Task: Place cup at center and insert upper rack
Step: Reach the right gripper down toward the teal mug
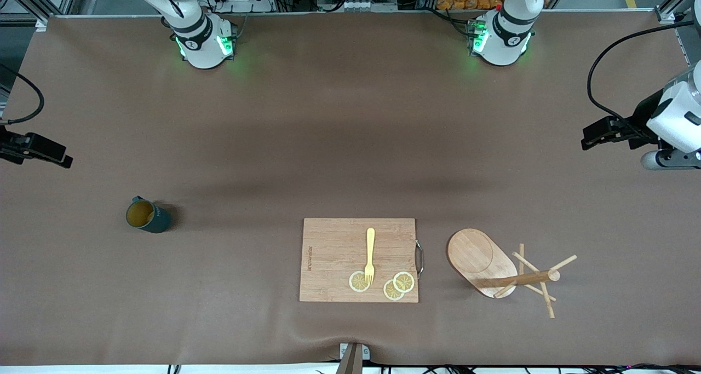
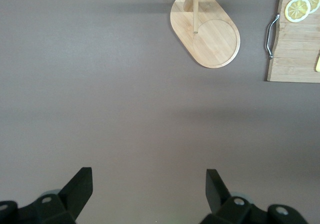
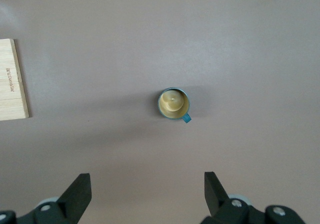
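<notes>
Both arms have glossy white housings with black rings at the joints. Each base (image 1: 205, 42) carries a green indicator light and a small dark logo. Black cables run from the rear rail to both bases. The left gripper (image 2: 148, 196) and right gripper (image 3: 147, 196) have matte black angular fingers on black bodies with silver screws.

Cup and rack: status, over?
Left gripper and right gripper open, waiting high. Cup upright toward right arm's end, untouched. Upper rack beside cutting board. Nothing in the way.
</notes>
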Robot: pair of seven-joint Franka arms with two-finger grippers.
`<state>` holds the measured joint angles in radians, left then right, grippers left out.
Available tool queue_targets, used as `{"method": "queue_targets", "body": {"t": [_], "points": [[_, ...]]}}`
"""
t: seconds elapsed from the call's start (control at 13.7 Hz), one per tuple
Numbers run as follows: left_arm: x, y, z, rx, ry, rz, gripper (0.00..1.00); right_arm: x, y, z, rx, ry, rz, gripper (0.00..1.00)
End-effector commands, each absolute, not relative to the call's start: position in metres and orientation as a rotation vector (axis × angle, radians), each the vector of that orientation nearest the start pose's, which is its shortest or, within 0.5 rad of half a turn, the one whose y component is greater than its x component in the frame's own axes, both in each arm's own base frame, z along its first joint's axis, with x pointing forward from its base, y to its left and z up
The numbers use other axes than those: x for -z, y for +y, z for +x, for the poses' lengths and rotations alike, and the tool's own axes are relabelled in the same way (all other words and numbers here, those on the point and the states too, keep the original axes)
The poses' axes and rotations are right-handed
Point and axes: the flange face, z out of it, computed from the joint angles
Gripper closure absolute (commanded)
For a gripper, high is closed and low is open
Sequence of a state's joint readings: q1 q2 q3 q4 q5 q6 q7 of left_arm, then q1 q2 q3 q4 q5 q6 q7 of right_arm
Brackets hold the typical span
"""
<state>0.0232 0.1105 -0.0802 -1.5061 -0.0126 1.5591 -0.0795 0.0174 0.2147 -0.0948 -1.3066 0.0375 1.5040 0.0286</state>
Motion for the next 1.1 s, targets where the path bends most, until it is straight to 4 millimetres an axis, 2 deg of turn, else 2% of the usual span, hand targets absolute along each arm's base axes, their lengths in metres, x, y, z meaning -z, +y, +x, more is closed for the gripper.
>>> {"method": "queue_targets", "body": {"t": [0.0,0.22,0.37,0.66,0.81,1.03], "points": [[-0.594,-0.029,0.584,-0.102,-0.022,-3.132,0.00,-0.605,-0.039,0.603,-0.078,0.166,-3.100,0.00],[-0.594,-0.030,0.584,-0.099,-0.027,-3.128,0.00,-0.592,-0.041,0.593,-0.131,0.169,-3.102,0.00],[-0.595,-0.031,0.584,-0.099,-0.012,-3.128,0.00,-0.592,-0.039,0.585,-0.143,0.165,-3.100,0.00],[-0.588,-0.038,0.583,-0.137,-0.019,-3.126,0.00,-0.593,-0.041,0.584,-0.134,0.170,-3.103,0.00],[-0.587,-0.044,0.583,-0.139,-0.055,-3.123,0.00,-0.580,-0.041,0.591,-0.103,0.168,-3.106,0.00],[-0.588,-0.060,0.582,-0.133,-0.029,-3.118,0.00,-0.546,-0.038,0.599,-0.065,0.163,-3.107,0.00]]}}
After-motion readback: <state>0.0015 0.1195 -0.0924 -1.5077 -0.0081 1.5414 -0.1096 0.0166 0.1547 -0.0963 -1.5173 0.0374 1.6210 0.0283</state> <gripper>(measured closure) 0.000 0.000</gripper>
